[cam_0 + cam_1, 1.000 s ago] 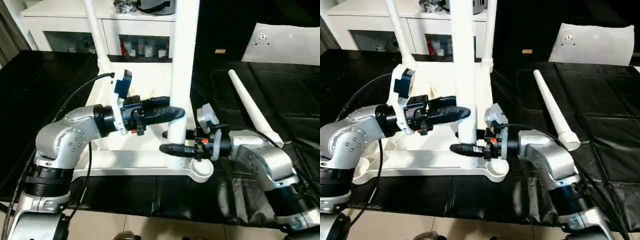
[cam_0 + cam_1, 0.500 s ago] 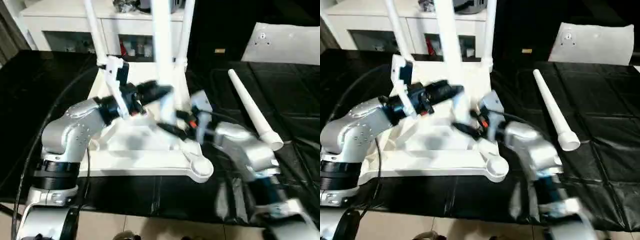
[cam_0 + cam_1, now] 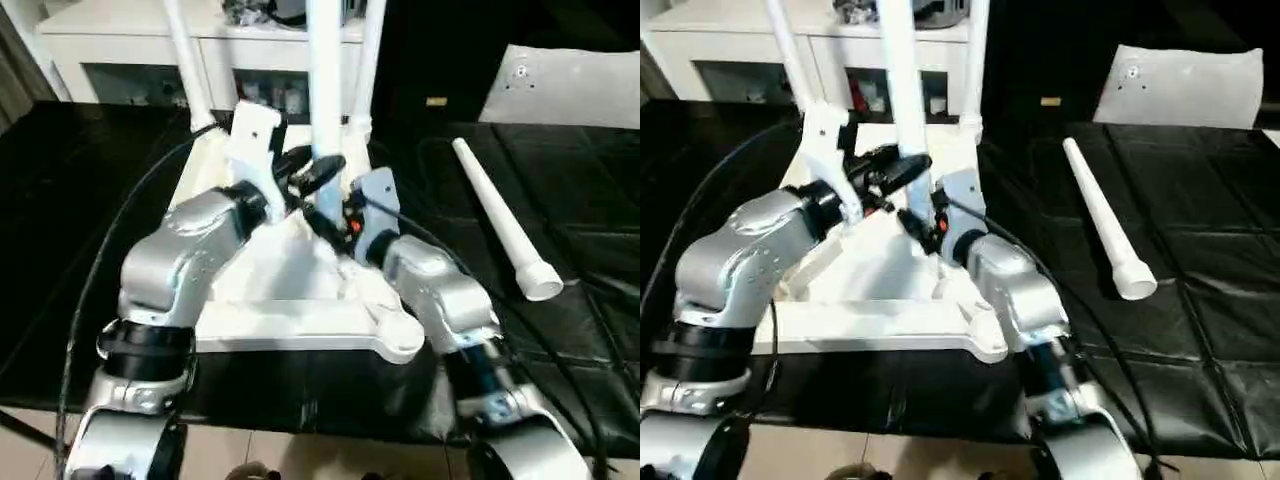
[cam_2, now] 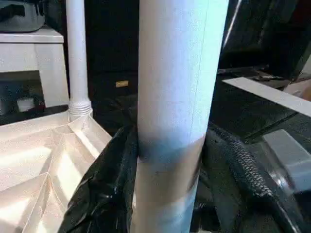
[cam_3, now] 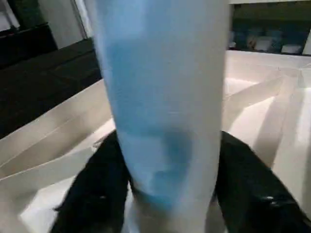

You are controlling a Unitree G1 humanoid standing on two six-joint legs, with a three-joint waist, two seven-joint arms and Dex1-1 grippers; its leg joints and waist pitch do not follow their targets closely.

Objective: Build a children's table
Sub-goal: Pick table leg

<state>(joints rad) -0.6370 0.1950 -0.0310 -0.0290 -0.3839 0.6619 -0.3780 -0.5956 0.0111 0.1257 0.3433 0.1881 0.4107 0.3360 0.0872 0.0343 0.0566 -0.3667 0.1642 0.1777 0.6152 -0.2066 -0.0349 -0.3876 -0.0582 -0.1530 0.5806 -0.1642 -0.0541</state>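
I hold the leg (image 3: 323,90) upright, both claws, left claw (image 3: 318,172) and right claw (image 3: 322,222), pinching it over the tabletop (image 3: 300,325). Next, I judge, it needs seating in a free corner socket (image 3: 402,338).

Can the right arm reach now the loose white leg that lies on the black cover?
Probably not yet: the right end effector is closed around the upright leg, so it must release first. The loose leg itself lies unobstructed on that side.

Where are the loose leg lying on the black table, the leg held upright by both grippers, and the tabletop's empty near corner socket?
Loose leg (image 3: 497,222): left eye view, mid-shaft.
Held leg (image 4: 175,87): left wrist view, shaft above the fingers.
Corner socket (image 3: 402,338): left eye view, round rim at the tabletop's near right corner.
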